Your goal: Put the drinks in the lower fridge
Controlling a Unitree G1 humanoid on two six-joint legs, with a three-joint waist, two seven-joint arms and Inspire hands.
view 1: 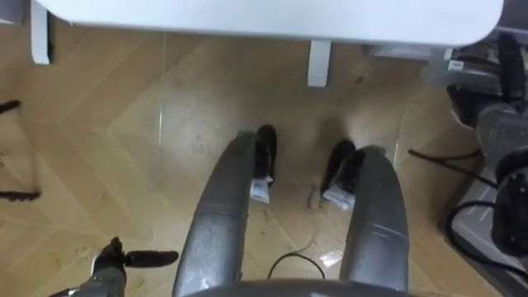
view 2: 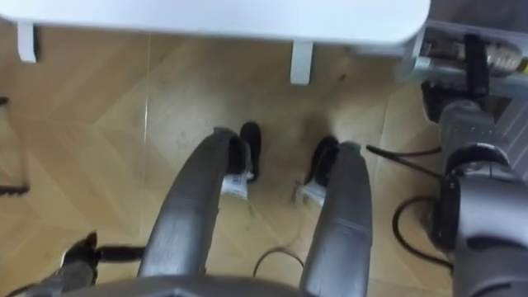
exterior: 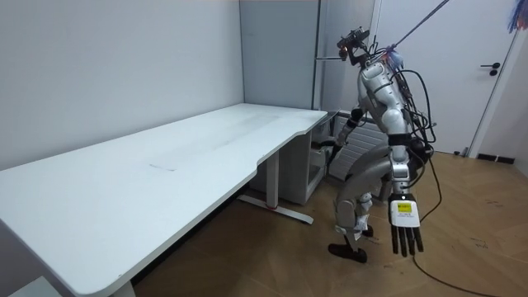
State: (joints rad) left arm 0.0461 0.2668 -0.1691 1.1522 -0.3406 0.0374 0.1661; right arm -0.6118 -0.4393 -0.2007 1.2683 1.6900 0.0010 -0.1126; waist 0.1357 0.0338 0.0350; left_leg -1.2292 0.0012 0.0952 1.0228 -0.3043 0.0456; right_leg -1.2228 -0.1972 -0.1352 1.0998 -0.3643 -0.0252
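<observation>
I stand on the wooden floor at the end of a white desk (exterior: 165, 173), bent forward toward it. A low white unit (exterior: 318, 169) stands under that end of the desk, and its edge (view 2: 462, 49) shows at the upper right in the eye views. My right arm (view 2: 478, 198) reaches toward this unit, and the right hand (exterior: 330, 147) is a dark shape at its front. My left hand (exterior: 404, 227) hangs at my side with straight fingers and holds nothing. It appears again low on the left, the left hand (view 1: 124, 260).
The desk's edge (view 1: 272, 16) crosses the top of the eye views, with its white legs (view 1: 319, 62) on the floor below. A tall grey cabinet (exterior: 276, 49) stands behind the desk. A door (exterior: 495, 91) is at the room view's right.
</observation>
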